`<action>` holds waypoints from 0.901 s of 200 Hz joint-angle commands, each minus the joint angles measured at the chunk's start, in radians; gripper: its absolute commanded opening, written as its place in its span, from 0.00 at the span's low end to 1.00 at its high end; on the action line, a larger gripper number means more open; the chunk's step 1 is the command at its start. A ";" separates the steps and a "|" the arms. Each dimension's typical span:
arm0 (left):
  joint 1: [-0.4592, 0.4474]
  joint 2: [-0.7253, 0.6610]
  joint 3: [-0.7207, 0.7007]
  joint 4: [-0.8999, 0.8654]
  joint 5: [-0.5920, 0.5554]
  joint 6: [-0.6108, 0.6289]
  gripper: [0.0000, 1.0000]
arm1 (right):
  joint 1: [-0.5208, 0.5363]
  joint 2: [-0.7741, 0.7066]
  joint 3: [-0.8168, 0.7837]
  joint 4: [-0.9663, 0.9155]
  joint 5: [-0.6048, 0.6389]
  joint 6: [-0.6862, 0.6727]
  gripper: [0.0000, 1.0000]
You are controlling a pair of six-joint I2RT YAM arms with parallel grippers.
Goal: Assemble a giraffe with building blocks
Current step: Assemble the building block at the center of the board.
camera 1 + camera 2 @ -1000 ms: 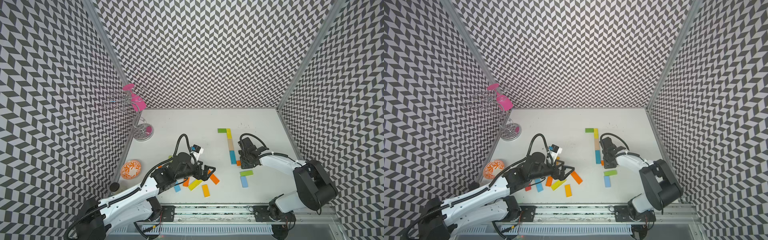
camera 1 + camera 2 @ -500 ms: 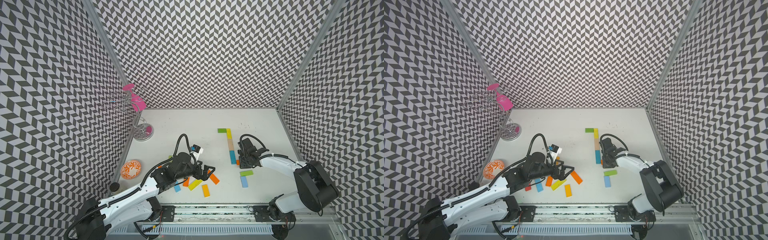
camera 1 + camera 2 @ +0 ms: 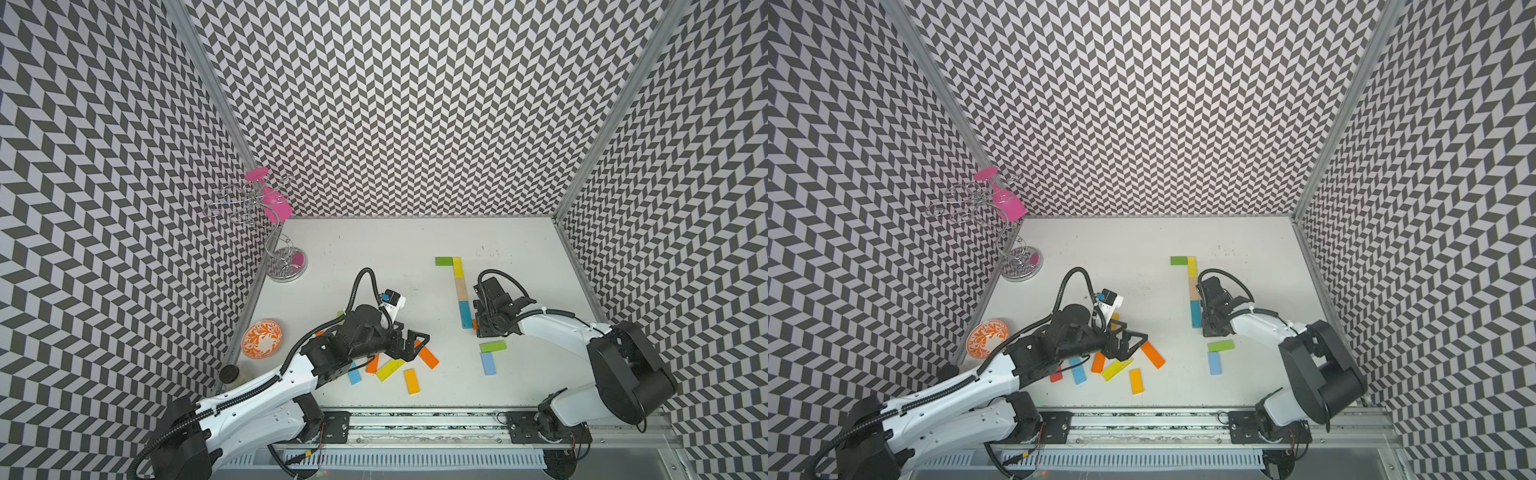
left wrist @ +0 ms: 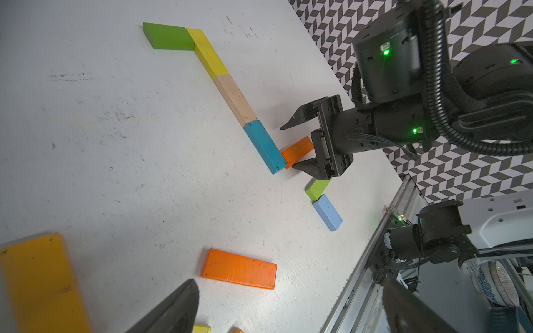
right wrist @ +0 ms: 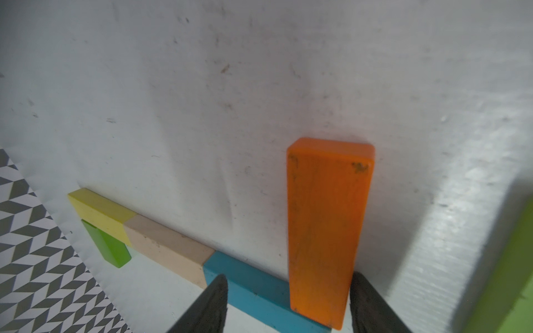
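Note:
A flat row of building blocks runs green (image 3: 444,261), yellow (image 3: 457,268), tan (image 3: 461,288), blue (image 3: 466,314). An orange block (image 5: 326,230) lies flat against the blue one's near end. My right gripper (image 5: 289,276) is open and low over the table, straddling that orange block. One finger sits close beside it and the other stands well apart. My left gripper (image 3: 415,345) hovers open and empty over a loose pile: orange (image 3: 427,357), yellow (image 3: 390,370), amber (image 3: 411,381), blue (image 3: 354,372). A green block (image 3: 493,346) and a light blue block (image 3: 488,363) lie near the right arm.
An orange-patterned bowl (image 3: 262,338) sits at the left edge. A wire stand (image 3: 286,266) holding a pink glass stands at the back left. A metal rail (image 3: 415,419) runs along the table's front. Patterned walls close three sides.

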 commanded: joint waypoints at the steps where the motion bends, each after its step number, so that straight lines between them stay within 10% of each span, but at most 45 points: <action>1: 0.009 -0.019 -0.011 -0.008 -0.012 0.011 1.00 | 0.012 0.008 -0.017 -0.013 0.001 0.029 0.66; 180: 0.015 -0.039 -0.013 -0.011 -0.015 0.008 1.00 | 0.020 0.000 0.002 -0.012 0.052 0.012 0.66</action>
